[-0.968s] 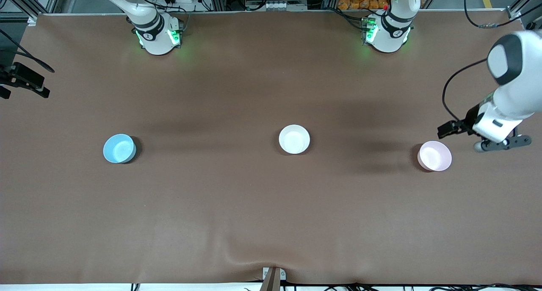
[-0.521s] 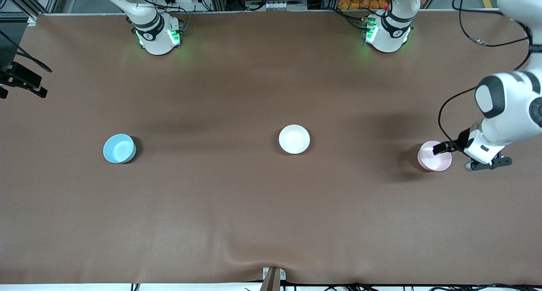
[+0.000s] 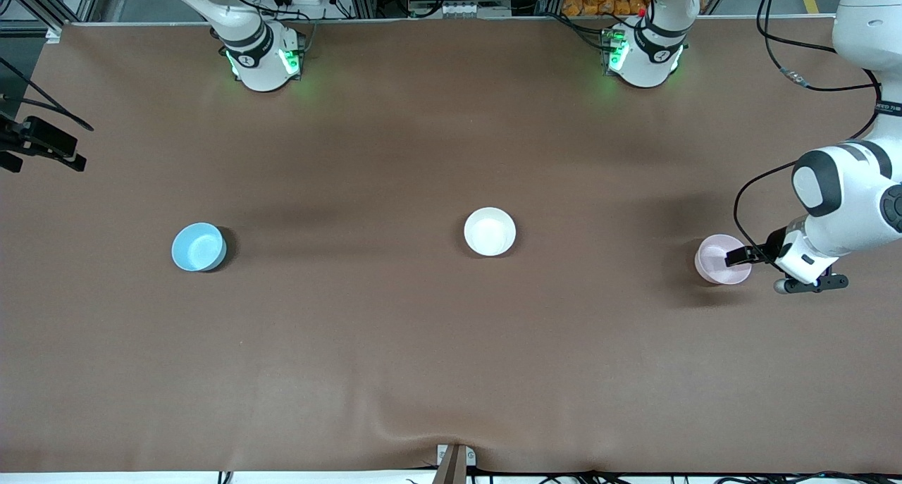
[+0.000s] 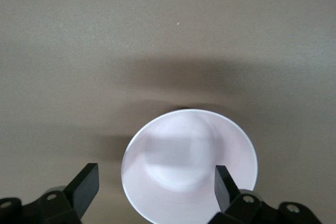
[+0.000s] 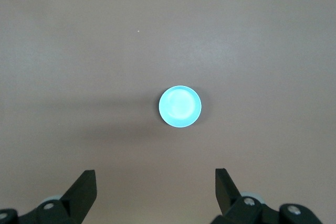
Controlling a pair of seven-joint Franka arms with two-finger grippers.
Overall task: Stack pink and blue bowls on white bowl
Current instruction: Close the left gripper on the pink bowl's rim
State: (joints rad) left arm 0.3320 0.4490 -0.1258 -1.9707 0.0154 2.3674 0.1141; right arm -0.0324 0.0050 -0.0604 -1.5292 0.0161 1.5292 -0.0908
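Note:
The pink bowl (image 3: 719, 262) stands toward the left arm's end of the table. My left gripper (image 3: 751, 256) is low over it and open. In the left wrist view one of its fingers (image 4: 224, 182) is over the inside of the pink bowl (image 4: 184, 161) and the other is outside the rim, gripping nothing. The white bowl (image 3: 490, 231) sits mid-table. The blue bowl (image 3: 199, 247) sits toward the right arm's end. My right gripper (image 5: 156, 187) hangs open and empty high above the blue bowl (image 5: 180, 106).
Brown cloth covers the table (image 3: 394, 343), with a small wrinkle at its near edge. The arm bases (image 3: 262, 58) stand along the edge farthest from the front camera. The right arm's black hand parts (image 3: 42, 146) show at the edge of the front view.
The left gripper has come down and sideways from beside the pink bowl to straddle its rim. The right arm's hand has shifted slightly. The bowls have not moved.

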